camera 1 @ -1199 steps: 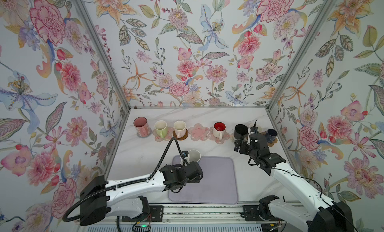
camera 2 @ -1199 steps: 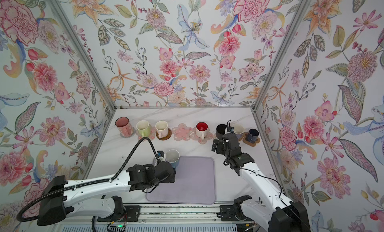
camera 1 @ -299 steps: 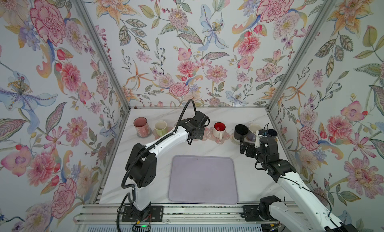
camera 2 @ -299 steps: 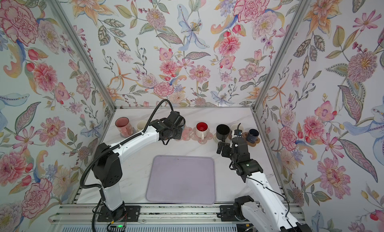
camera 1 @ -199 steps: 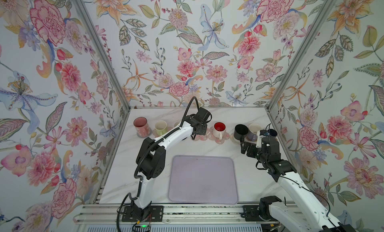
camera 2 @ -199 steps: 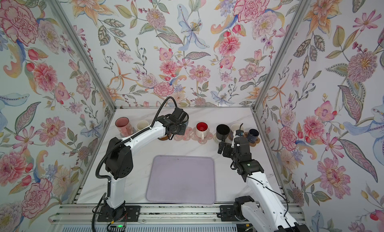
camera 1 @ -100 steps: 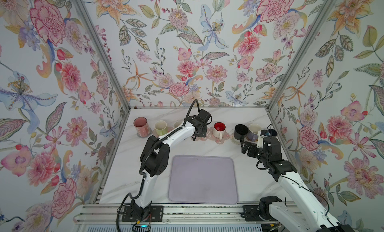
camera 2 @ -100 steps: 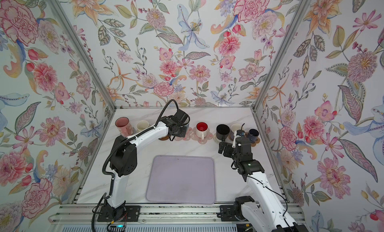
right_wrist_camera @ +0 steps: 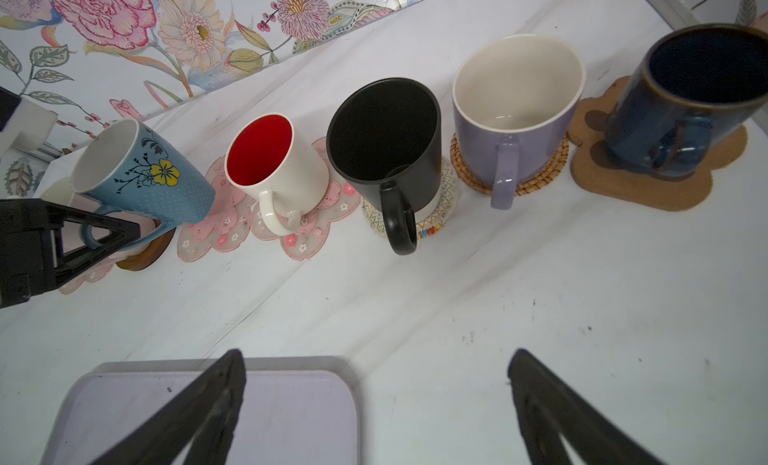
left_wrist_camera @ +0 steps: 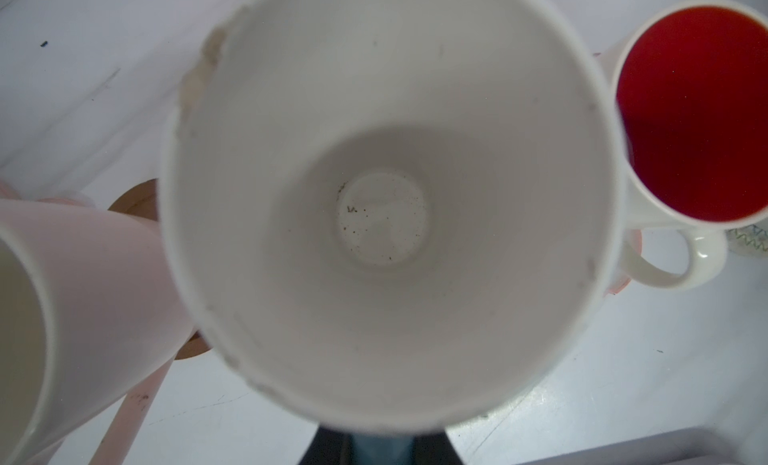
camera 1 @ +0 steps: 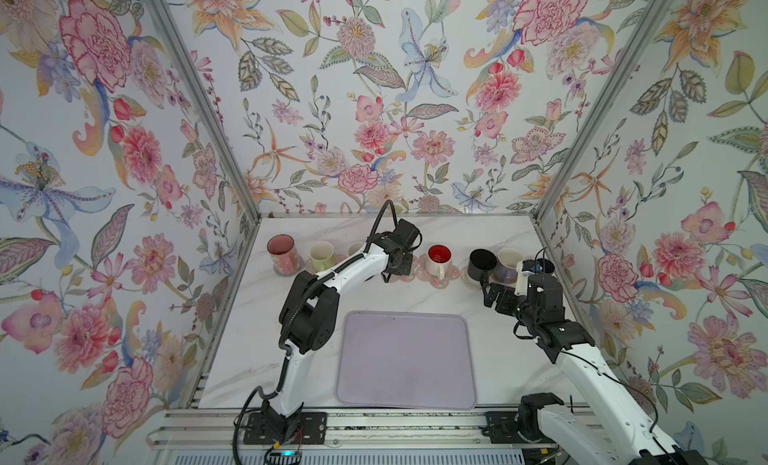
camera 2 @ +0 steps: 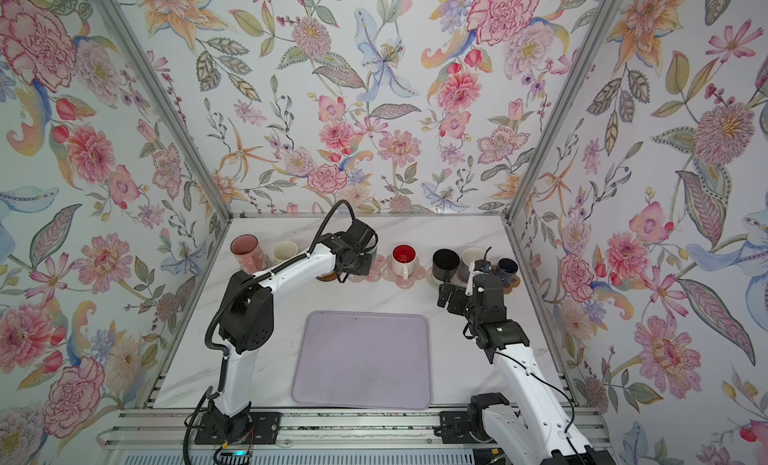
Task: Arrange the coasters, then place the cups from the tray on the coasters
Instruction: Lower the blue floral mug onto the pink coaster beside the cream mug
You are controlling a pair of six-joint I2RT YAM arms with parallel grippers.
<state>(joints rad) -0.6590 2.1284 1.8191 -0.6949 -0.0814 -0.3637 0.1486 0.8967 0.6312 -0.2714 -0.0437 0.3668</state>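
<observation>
Blue mug (right_wrist_camera: 141, 180): located in the row of cups at the back of the table, at the centre of both top views, where the left wrist hides most of it. The left gripper (right_wrist_camera: 124, 231) is pinched tight on the mug's handle. The handle grip leaves the mug mouth up and its base free to settle. The mug is over the one vacant pink flower coaster (right_wrist_camera: 216, 230), between the cream mug (camera 1: 355, 249) on its brown disc (right_wrist_camera: 145, 255) and the white mug with red inside (right_wrist_camera: 274, 167). Clearance to both neighbours is small. Whether the base touches the mat cannot be determined.

Left of these in a top view stand the tall pink mug (camera 1: 280, 249) and the lime-green mug (camera 1: 321, 253). To the right stand the black mug (right_wrist_camera: 386, 142), the lavender mug (right_wrist_camera: 511, 122) and the navy mug (right_wrist_camera: 685, 109) on its paw coaster (right_wrist_camera: 644, 184). The tray (camera 1: 405, 359), lower centre, carries no cups, so this is judged to be the final placement.

Left arm: base at lower centre-left, elbow folded up at mid-frame, forearm stretched toward the row, wrist pitched down over the mug.

Right arm: rises from the lower right. The right gripper (right_wrist_camera: 376, 355) has its jaws spread wide, holds nothing, and is above bare table between the tray and the black mug, clear of the left arm's work.
</observation>
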